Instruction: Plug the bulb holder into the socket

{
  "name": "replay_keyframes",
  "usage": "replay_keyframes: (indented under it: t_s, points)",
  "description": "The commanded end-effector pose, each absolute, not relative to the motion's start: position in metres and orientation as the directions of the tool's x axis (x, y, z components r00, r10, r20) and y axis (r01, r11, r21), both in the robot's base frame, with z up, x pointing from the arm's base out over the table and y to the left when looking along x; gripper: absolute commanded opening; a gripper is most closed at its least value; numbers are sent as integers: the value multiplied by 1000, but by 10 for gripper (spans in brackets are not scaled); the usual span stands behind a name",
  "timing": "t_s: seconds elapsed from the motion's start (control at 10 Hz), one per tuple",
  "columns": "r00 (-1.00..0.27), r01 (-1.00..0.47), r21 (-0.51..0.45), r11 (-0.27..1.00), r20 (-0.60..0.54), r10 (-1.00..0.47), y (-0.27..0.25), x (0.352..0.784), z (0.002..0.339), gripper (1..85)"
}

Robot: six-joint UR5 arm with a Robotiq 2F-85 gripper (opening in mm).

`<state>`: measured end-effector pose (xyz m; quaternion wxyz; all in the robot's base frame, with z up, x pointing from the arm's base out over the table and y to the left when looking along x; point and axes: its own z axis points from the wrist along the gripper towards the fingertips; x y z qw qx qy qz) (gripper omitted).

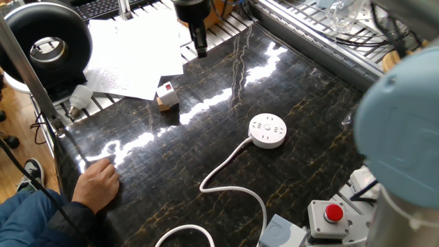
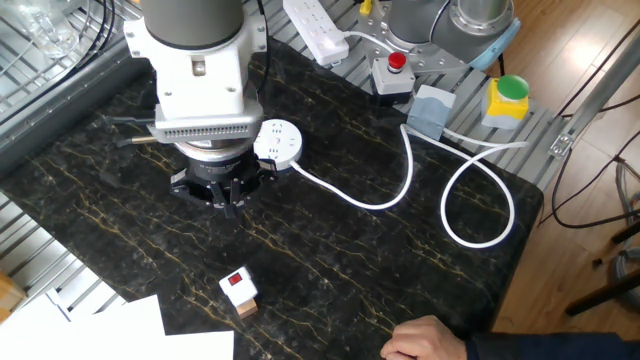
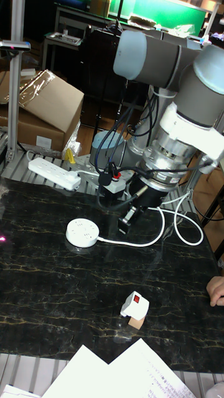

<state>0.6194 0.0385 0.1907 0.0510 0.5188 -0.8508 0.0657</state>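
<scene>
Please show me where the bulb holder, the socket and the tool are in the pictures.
bulb holder [image 3: 137, 305]: tall fixed view, on its white face with the red mark.
socket [image 1: 267, 130]: one fixed view, on the top of the round disc.
tool [image 1: 201, 49]: one fixed view, at its fingertips above the table.

White bulb holder [image 1: 165, 91] apart from round socket [image 1: 267, 130].
</scene>
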Motion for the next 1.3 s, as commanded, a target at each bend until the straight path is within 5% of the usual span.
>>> replay_keyframes:
  t_s: [0.0, 0.5, 1.2]
  points:
    - [-340, -940, -42, 339, 201, -919, 46, 653, 167, 630]
    - [-333, -942, -49, 331, 227, -915, 81, 665, 133, 787]
    - [-366, -930, -101, 354, 162, -916, 131, 680, 92, 780]
